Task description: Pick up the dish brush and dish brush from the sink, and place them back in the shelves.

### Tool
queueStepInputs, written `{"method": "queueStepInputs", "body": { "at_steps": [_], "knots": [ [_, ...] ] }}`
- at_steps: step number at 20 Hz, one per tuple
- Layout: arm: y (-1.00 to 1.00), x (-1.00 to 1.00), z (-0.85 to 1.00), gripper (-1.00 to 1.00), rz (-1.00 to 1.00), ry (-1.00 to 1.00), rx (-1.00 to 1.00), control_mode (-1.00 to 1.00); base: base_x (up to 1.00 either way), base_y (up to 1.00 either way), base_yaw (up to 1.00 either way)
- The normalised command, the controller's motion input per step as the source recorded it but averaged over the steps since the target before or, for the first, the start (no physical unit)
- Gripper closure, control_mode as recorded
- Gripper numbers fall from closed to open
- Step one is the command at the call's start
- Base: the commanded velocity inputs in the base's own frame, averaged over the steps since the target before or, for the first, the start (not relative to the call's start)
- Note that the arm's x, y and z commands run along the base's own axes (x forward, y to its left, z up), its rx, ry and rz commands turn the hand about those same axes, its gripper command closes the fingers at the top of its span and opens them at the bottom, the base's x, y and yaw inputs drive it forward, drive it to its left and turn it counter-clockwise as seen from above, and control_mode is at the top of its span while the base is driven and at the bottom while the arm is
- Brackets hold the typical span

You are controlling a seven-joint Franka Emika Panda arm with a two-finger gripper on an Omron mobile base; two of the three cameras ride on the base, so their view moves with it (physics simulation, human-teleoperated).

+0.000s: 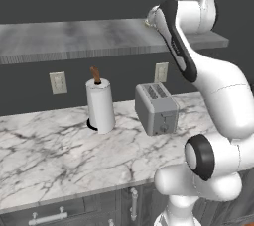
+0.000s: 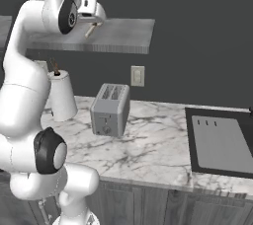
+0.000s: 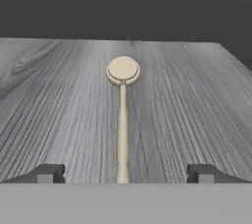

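Pale wood marks the long-handled, round-headed dish brush [image 3: 122,110], which is seen lying flat on the grey wood-grain shelf slab [image 3: 197,100], head toward 12 o'clock in the hand view. The hand [image 3: 123,173] is spread wide, its tips well apart either side of the handle, clamping nothing. One placement looks done; in the black basin of the sink [image 2: 223,145], at 4 o'clock in the right base view, no second brush can be made out.

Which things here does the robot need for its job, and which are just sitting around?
For the job: dish brush, shelves, sink, claw.

Just sitting around: toaster, paper towel roll, wall outlets.
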Motion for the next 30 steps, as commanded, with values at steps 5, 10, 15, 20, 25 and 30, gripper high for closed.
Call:
{"method": "queueStepInputs", "body": {
  "at_steps": [5, 10, 15, 20, 25, 30],
  "knots": [
    [0.0, -1.0, -0.32, -1.0, 0.0, 0.0, 0.0, -1.0, 0.0, 0.0, 0.0],
    [-0.03, -1.0, -0.34, -1.0, 0.0, 0.0, 0.0, -1.0, 0.0, 0.0, 0.0],
    [0.0, -1.0, -0.25, -1.0, 0.0, 0.0, 0.0, -1.0, 0.0, 0.0, 0.0],
    [0.0, -1.0, -0.22, -1.0, 0.0, 0.0, 0.0, -1.0, 0.0, 0.0, 0.0],
    [0.0, -0.95, -0.27, -1.0, 0.0, 0.03, 0.0, -1.0, 0.0, 0.0, 0.0],
    [0.0, -0.59, -0.07, -1.0, 0.0, 0.21, 0.0, -1.0, 0.0, 0.0, 0.0]
  ]
}}
